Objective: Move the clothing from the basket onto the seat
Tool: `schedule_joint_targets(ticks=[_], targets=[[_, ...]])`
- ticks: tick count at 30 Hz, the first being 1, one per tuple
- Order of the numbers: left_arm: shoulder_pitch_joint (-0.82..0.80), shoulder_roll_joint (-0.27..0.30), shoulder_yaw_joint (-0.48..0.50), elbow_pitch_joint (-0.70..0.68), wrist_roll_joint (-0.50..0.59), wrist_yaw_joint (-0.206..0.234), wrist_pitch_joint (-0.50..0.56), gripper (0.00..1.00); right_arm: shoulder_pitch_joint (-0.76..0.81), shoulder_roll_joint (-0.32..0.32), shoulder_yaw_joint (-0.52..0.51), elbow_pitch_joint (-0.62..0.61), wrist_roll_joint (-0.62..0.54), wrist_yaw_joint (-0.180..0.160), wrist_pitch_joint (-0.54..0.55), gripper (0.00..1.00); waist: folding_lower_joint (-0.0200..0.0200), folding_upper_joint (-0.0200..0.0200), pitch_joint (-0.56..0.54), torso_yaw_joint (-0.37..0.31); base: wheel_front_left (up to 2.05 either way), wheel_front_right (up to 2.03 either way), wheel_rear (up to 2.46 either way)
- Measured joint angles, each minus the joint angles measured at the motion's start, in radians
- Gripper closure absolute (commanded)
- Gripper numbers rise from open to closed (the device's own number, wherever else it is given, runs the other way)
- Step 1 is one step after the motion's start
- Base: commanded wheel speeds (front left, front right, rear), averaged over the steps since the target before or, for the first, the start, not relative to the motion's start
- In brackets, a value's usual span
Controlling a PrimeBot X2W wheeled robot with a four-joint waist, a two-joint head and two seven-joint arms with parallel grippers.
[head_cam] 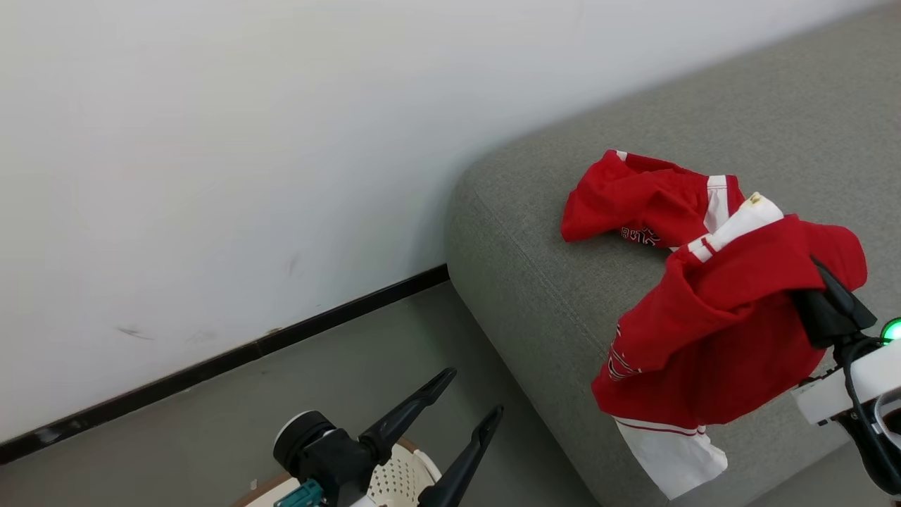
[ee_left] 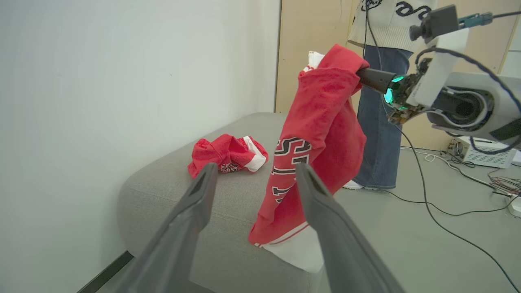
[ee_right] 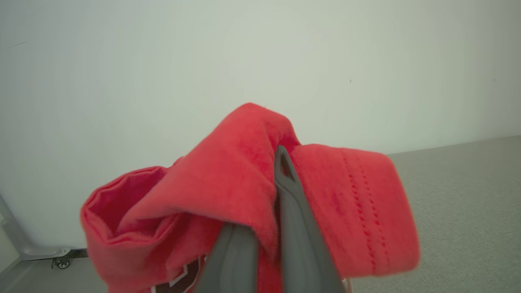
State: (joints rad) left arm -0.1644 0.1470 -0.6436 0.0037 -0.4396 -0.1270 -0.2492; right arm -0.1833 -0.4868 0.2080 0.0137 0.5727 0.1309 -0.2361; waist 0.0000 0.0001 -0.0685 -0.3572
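Observation:
A red jersey [head_cam: 711,331] with black-and-white lettering hangs from my right gripper [head_cam: 820,282], which is shut on its upper folds. It dangles over the front edge of the grey seat [head_cam: 535,282], white hem lowest. Red shorts [head_cam: 647,201] with white stripes lie crumpled on the seat further back. In the right wrist view the dark fingers [ee_right: 285,191] pinch the jersey [ee_right: 228,191]. My left gripper [head_cam: 471,394] is open and empty above the cream basket [head_cam: 405,475], left of the seat. The left wrist view shows the jersey [ee_left: 321,118], the shorts [ee_left: 228,154] and the seat [ee_left: 171,191].
A white wall [head_cam: 211,141] with a dark baseboard runs behind the seat. A person in jeans [ee_left: 380,122] stands beyond the seat's far end. Cables [ee_left: 439,211] and a white box [ee_left: 482,152] lie on the grey floor there.

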Motion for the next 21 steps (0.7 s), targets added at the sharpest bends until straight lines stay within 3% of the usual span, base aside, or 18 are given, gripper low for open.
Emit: schedule_joint_targets(ticks=[5,10,21], targets=[[0.009,0.002,0.020,-0.009,0.004,0.000,0.000,0.00,-0.039,0.005,0.039,-0.016,0.017,0.000,0.043,1.00,0.0000,0.0000,0.010,-0.020,0.00,0.00,0.00],[0.011,0.013,0.052,-0.030,0.019,0.011,0.000,0.00,-0.204,-0.006,0.039,-0.023,0.041,0.000,0.088,1.00,0.0000,0.0000,0.031,-0.024,0.00,0.00,0.00],[0.011,0.046,0.109,-0.100,0.057,0.047,0.000,0.00,-0.531,-0.050,-0.095,0.089,0.098,0.000,0.208,1.00,0.0000,0.0000,0.088,0.002,0.00,0.00,0.00]])
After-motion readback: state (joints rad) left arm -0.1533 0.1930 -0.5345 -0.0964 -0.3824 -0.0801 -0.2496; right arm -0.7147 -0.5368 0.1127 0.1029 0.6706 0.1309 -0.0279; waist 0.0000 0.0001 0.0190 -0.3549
